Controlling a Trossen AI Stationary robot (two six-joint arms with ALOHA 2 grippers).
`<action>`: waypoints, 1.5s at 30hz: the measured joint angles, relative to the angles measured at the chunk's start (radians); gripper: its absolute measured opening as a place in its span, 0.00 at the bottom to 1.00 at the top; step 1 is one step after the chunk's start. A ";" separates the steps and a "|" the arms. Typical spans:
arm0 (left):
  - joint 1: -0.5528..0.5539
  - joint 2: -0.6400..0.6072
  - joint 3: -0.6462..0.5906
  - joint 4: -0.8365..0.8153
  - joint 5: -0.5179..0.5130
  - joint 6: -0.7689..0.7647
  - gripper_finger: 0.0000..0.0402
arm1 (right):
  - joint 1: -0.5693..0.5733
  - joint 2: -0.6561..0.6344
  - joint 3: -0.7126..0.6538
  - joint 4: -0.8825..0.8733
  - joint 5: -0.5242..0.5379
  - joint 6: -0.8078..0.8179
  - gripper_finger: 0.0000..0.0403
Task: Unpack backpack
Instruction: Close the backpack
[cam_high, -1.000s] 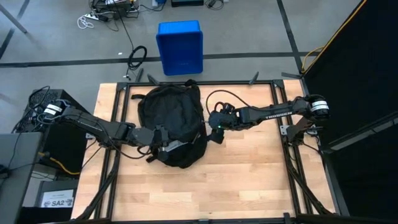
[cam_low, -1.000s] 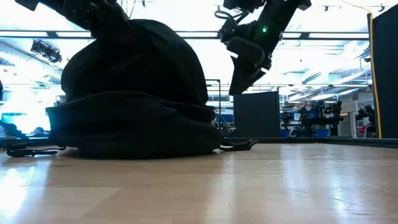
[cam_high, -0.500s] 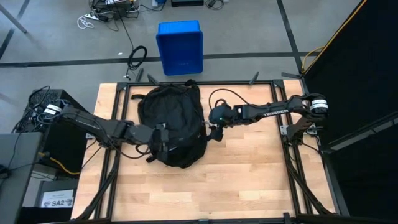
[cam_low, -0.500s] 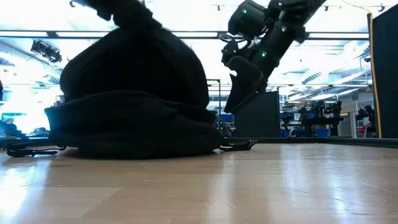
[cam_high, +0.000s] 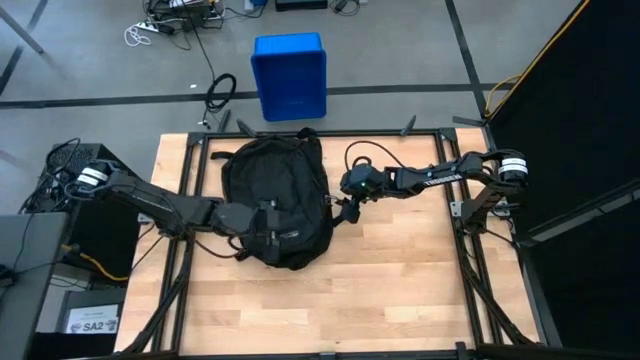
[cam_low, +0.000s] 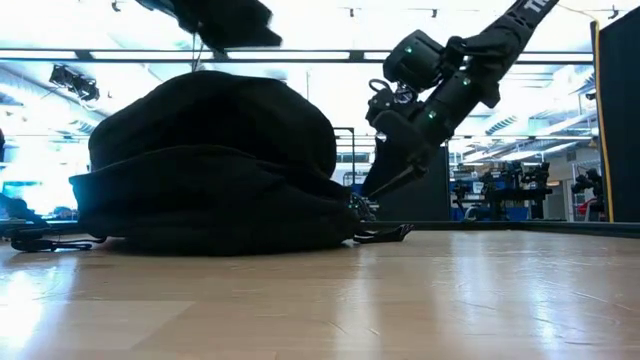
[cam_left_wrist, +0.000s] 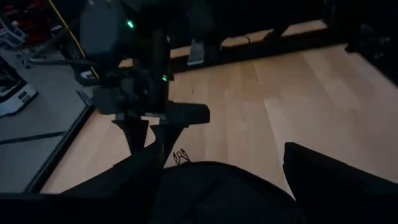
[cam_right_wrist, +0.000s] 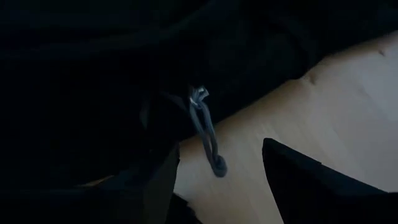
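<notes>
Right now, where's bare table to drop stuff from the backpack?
Bare wood along the near edge below the backpack, and the right half beneath the right arm. Crowded: the bag's left side at the left gripper, and its right edge, where the right gripper works.

The backpack (cam_low: 210, 165) lies slumped on the table (cam_low: 400, 300), right end effector (cam_low: 372, 192) beside it.

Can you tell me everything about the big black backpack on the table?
The backpack is black fabric, soft and lumpy, lying flat on the wooden table with its rounded top toward the far edge. A strap end trails on the wood. A grey zipper pull hangs off its side by the right gripper. The left gripper is over its near end.
</notes>
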 joint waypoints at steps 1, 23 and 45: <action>0.002 0.032 0.000 0.029 0.001 0.000 0.73 | 0.000 0.000 -0.008 0.012 -0.006 0.000 0.51; 0.003 0.336 0.081 0.166 -0.003 0.021 0.72 | -0.007 0.171 -0.009 0.116 0.026 -0.038 0.47; 0.003 0.337 0.081 0.136 -0.008 -0.010 0.72 | 0.161 0.158 -0.006 0.116 0.033 0.018 0.00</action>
